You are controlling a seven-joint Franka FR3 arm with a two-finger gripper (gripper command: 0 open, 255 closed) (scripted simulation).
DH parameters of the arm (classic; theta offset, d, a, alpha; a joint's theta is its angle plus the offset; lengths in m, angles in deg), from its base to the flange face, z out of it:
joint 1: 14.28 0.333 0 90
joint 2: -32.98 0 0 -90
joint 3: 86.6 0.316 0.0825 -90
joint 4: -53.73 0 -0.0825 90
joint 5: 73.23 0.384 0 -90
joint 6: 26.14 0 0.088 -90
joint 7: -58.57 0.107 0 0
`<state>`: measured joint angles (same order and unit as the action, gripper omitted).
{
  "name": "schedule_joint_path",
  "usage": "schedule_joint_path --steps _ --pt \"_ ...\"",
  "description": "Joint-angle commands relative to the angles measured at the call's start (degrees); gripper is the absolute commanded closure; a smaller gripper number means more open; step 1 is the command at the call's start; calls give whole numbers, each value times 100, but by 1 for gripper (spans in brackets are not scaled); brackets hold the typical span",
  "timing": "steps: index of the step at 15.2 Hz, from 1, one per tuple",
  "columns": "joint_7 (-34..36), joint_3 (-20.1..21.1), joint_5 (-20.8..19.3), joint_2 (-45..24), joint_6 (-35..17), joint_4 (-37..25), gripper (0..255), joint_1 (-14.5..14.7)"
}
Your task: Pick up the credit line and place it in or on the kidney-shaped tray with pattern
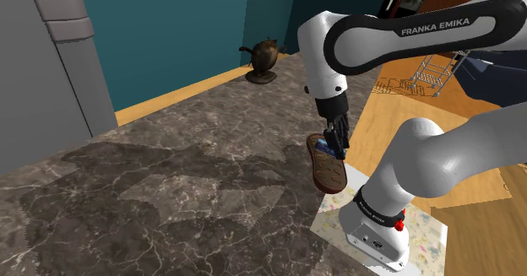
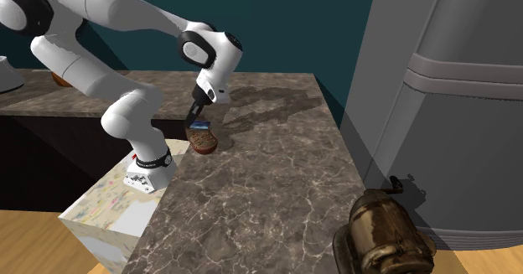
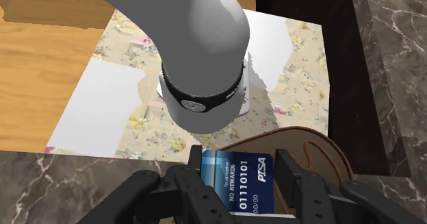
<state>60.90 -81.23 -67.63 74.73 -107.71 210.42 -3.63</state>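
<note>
Now | fingers [image 3: 189, 188] clasp blue card [image 3: 241, 178] | wrist: digits readable | shoulder: brown tray [image 1: 329, 173] beneath

Bench [image 1: 169, 207]: dark marble, pale veins, one edge beside the stand [image 2: 100, 214].
Tray [image 1: 329, 175]: brown, patterned, lying at that edge.
Pot [image 1: 263, 59]: dark brown, spouted, far corner, well apart from tray.
</note>
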Motion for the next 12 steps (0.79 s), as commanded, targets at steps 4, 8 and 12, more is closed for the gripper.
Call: schedule_joint_path --steps 4,8,12 --pt "-9 38 35 -138 -452 311 255 11" --pt "-11 42 38 -162 -513 347 255 11" --pt "-11 42 38 -163 -513 347 255 11"
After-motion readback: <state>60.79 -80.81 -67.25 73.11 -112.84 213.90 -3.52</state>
